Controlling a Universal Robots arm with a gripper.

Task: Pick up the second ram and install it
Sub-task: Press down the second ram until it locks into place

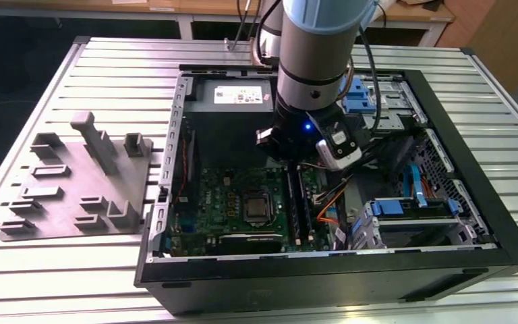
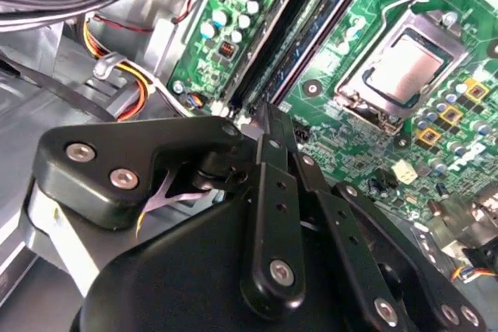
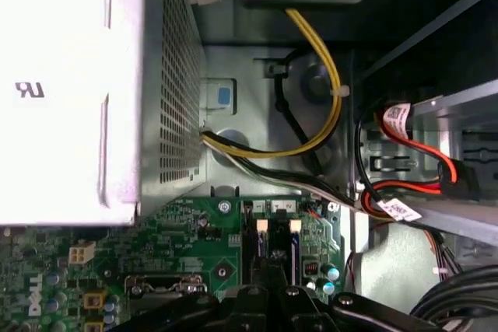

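My gripper (image 1: 293,164) hangs inside the open computer case (image 1: 241,270), low over the green motherboard (image 1: 232,196). In the second wrist view its fingers (image 2: 268,192) are pressed together, shut, with the tips at the near end of the long memory slots. The second ram (image 1: 293,202) is a thin dark blue-green stick standing on edge in a slot and running away from the fingertips (image 2: 323,36). In the first wrist view the slot ends with white clips (image 3: 261,225) lie just beyond the gripper (image 3: 270,289). I cannot tell whether the tips touch the stick.
The processor socket (image 2: 405,68) sits beside the slots. The grey power-supply box (image 1: 232,94) fills the case's far left corner, with yellow, red and orange cables (image 3: 327,114) nearby. Drive cages with blue parts (image 1: 412,209) stand at the exterior view's right. A grey fixture tray (image 1: 75,189) lies outside the case.
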